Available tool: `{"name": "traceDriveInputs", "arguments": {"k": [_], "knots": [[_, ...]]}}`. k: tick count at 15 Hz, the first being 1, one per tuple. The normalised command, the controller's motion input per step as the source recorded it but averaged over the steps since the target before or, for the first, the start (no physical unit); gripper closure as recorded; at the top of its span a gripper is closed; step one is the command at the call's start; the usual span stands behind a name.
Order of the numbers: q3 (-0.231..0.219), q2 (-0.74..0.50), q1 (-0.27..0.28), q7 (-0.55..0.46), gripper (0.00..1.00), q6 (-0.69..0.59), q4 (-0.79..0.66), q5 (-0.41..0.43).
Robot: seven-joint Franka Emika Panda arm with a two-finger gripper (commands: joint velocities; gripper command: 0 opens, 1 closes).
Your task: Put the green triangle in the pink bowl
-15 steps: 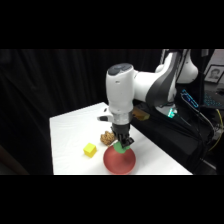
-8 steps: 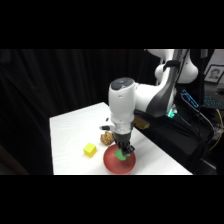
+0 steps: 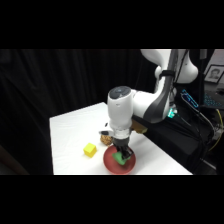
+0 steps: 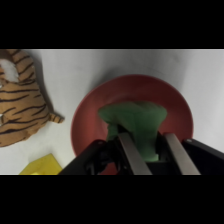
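While the gripper point(image 4: 147, 155) hung low over the pink bowl point(image 4: 85, 120) near the desk's point(image 3: 70, 130) front edge, the green triangle point(image 4: 134, 120) sat between its two opening fingers, jutting beyond their tips above the bowl's middle. A yellow block point(image 3: 90, 149) lay just beside the bowl.

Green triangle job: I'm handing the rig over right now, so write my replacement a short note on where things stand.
Gripper: opening around the green triangle, jaws letting go of its sides.
Position: the triangle is low over the pink bowl, inside its rim; whether it touches the bottom cannot be told.
Nearby: yellow block and striped tiger toy lie on the table beside the bowl, untouched.
Done: pickup and carry to the bowl.
Left: finish opening the jaws to release the triangle, then lift the arm clear.
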Motion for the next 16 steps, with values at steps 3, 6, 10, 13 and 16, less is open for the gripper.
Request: {"name": "traceDriveInputs", "arguments": {"k": [3,6,10,13,16], "knots": [[-0.057,0.06,0.058,0.02,0.11,-0.06,0.15,0.028],[-0.050,-0.05,0.061,0.03,0.00,-0.21,0.14,0.031],[-0.052,-0.20,0.083,0.09,0.00,-0.38,0.09,0.013],[-0.033,-0.31,0.078,0.12,0.00,-0.42,0.01,-0.003],[-0.010,-0.36,0.051,0.11,0.00,-0.37,-0.04,-0.018]]}}
